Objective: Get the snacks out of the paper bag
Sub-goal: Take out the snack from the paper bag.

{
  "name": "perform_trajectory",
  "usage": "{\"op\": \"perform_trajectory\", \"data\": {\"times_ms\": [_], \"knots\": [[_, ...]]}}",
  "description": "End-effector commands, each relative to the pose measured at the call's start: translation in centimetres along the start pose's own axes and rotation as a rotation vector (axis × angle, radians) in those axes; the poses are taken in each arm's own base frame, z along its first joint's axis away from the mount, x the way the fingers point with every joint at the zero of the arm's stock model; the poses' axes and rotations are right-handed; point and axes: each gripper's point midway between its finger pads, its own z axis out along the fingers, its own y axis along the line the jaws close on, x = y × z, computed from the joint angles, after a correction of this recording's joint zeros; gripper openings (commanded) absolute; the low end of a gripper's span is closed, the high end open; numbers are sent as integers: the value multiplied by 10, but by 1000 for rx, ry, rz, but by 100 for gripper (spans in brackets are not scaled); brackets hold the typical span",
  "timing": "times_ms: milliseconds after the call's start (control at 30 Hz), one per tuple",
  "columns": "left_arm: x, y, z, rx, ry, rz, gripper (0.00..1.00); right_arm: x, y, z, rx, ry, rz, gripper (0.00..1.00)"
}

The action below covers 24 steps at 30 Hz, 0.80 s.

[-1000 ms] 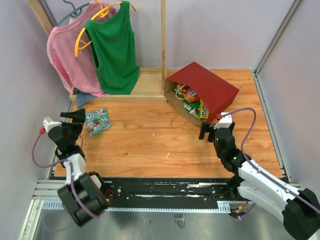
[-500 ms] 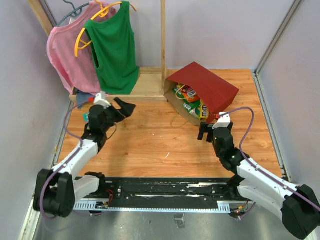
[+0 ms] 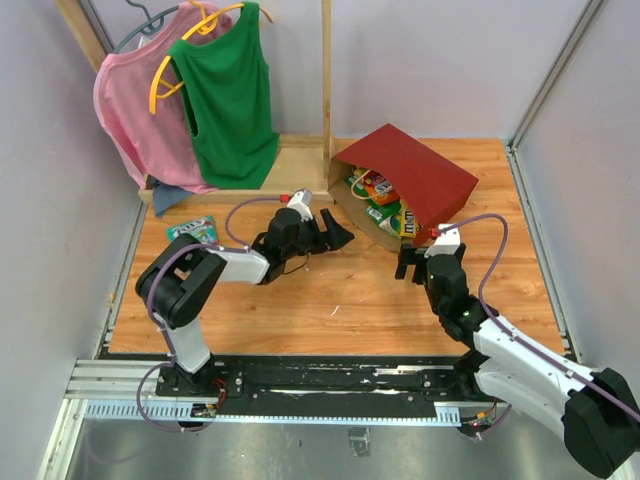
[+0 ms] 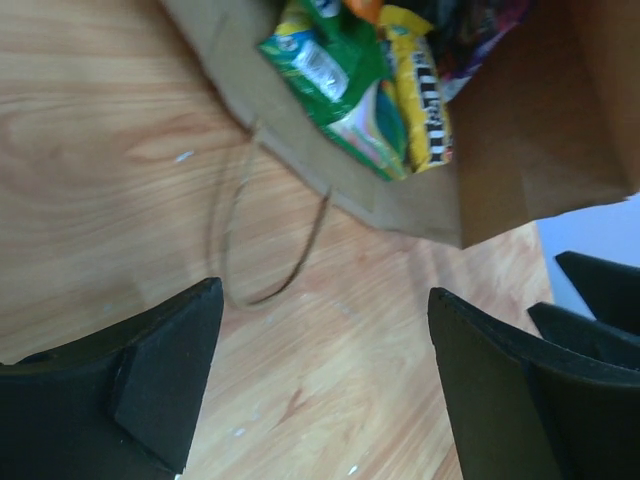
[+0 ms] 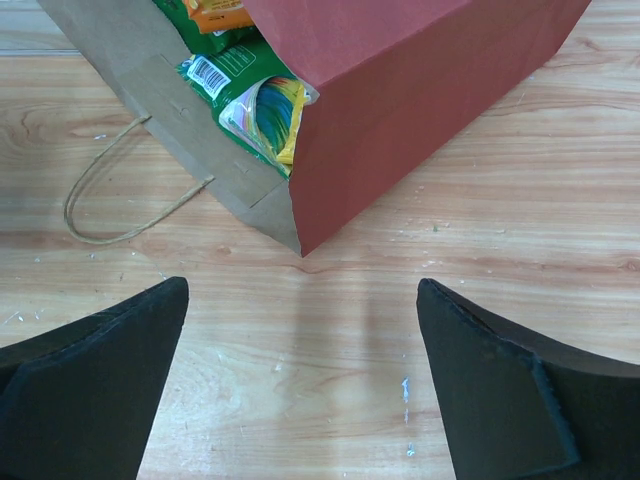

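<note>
**Top view with both wrist views.** We see the paper bag lying on its side at about 1 o'clock on the wooden table. Its red outside is uppermost and its brown-lined mouth opens toward 8 o'clock. Most of the snacks lie inside it, crowded at the mouth. From the left wrist we make out a green packet with a yellow packet touching its right side, and from the right wrist an orange packet shows deeper in. We cannot tell how many more lie behind them. One loose packet, green-edged, rests flat on the table at about 9 o'clock, well apart from the bag and just in front of the wooden rack. A thin handle loop lies flat on the boards just outside the bag's lower lip. The left gripper is stretched across to the table's middle, near the bag's mouth on its 9 o'clock side. Its fingers are spread wide, nothing lies between them, and they touch neither bag nor packet. The right gripper hovers just beside the bag's near corner, at the bag's 6 o'clock; its fingers too are spread wide and carry nothing. On the rack, at 11 o'clock, hang a green top and a pink shirt.
</note>
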Motion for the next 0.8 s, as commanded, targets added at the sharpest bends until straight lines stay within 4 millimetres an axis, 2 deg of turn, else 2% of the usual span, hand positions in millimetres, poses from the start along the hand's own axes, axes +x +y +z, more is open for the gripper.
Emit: {"op": "perform_trajectory", "data": {"times_ms": [0, 200, 367, 433, 567, 767], "knots": [[-26, -51, 22, 185, -86, -15, 84, -9, 7, 1, -16, -28, 19, 97], [-26, -73, 56, 264, -73, -50, 71, -9, 6, 1, -11, -28, 14, 94], [-27, -67, 90, 249, -76, -72, 66, -9, 4, 0, -4, -30, 9, 91], [-34, -71, 103, 252, -88, -67, 63, -10, 4, 0, -7, -32, 10, 91], [-35, -62, 131, 199, -72, -64, 56, -11, 4, -1, -7, -35, 12, 91], [-38, -39, 161, 62, -59, -19, 56, -13, 3, -3, -5, -41, 15, 91]]}}
